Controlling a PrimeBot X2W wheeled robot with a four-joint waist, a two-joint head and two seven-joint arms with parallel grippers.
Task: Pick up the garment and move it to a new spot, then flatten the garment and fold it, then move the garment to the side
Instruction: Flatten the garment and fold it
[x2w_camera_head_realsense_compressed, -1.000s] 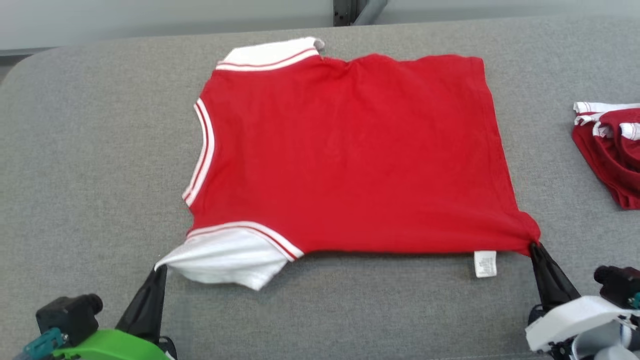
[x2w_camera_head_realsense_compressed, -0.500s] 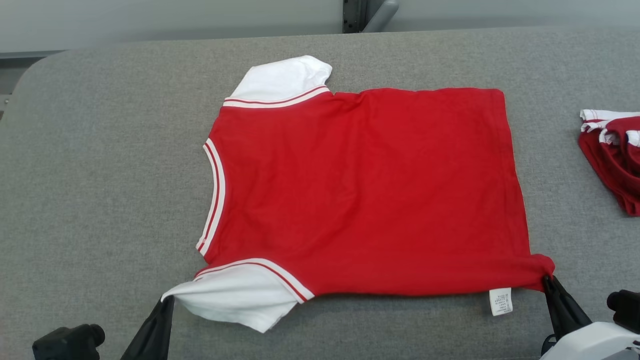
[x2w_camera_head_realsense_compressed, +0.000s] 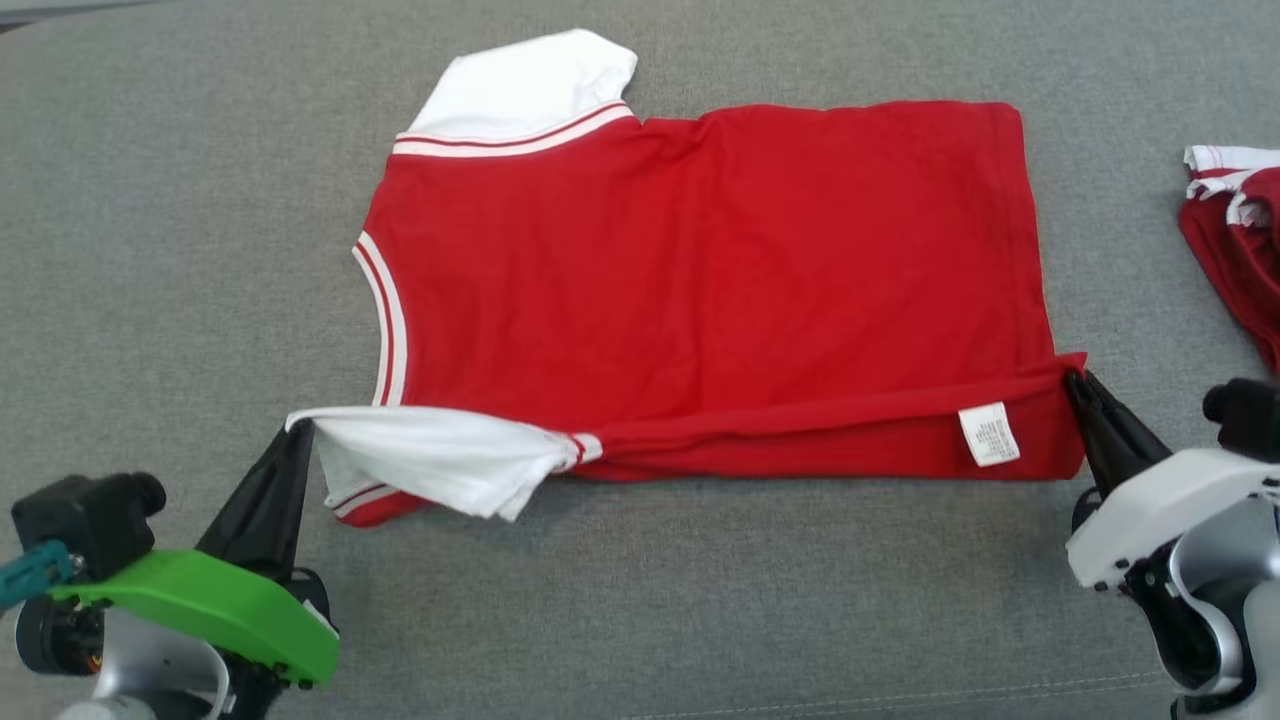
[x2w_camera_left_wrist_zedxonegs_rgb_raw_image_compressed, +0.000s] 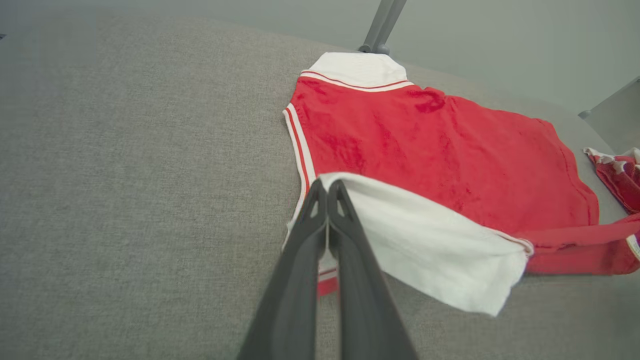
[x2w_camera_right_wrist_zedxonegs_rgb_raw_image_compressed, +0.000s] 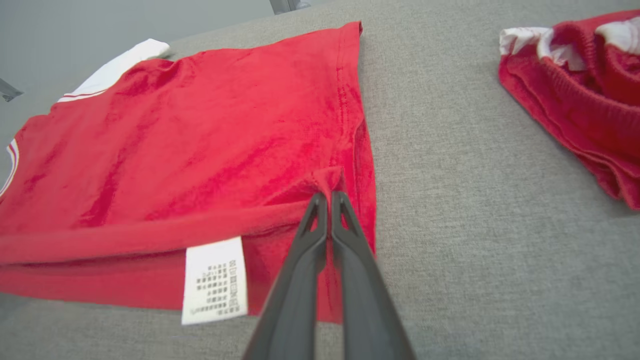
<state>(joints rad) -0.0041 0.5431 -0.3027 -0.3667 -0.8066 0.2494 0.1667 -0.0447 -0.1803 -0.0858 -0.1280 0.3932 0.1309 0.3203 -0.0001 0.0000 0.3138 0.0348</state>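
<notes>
Garment (x2w_camera_head_realsense_compressed: 700, 270) lies flattened mid-counter (x2w_camera_head_realsense_compressed: 150, 250), first fold just starting by my read: left gripper (x2w_camera_head_realsense_compressed: 298, 432) is clamped on the white sleeve (x2w_camera_head_realsense_compressed: 430, 465), right gripper (x2w_camera_head_realsense_compressed: 1073, 379) on the hem corner (x2w_camera_head_realsense_compressed: 1062, 366), near edge raised. Folding and the move aside remain. Head view gives both grips at once; right wrist view brings the care label (x2w_camera_right_wrist_zedxonegs_rgb_raw_image_compressed: 215, 280) close.

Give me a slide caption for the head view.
Folding: left gripper pinches the white sleeve, right gripper the hem corner of the red shirt, near edge raised off the grey table.
</notes>
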